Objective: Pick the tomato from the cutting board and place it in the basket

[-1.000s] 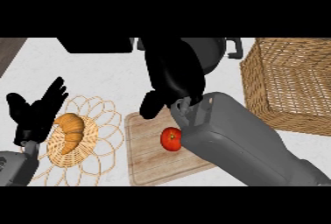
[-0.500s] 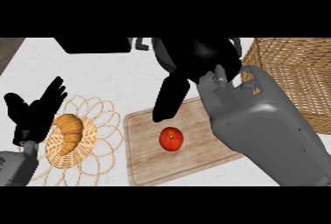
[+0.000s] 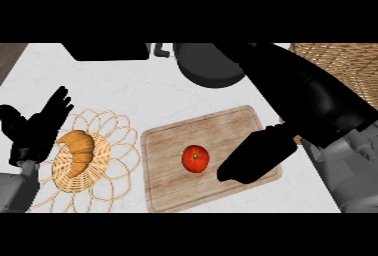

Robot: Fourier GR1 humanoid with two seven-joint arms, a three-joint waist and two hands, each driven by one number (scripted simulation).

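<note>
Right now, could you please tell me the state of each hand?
Left hand: open, resting beside the croissant, holding nothing.
Right hand: beside the tomato, not holding it; open or closed cannot be told.

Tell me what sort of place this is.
Most likely a kitchen counter: a tomato on a wooden cutting board, a croissant on a wicker placemat, and a dark pan behind.

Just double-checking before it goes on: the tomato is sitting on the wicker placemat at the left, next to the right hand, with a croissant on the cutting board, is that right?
No, the two are swapped. The head view shows the tomato on the cutting board, beside the right hand, and the croissant on the wicker placemat at the left.
</note>
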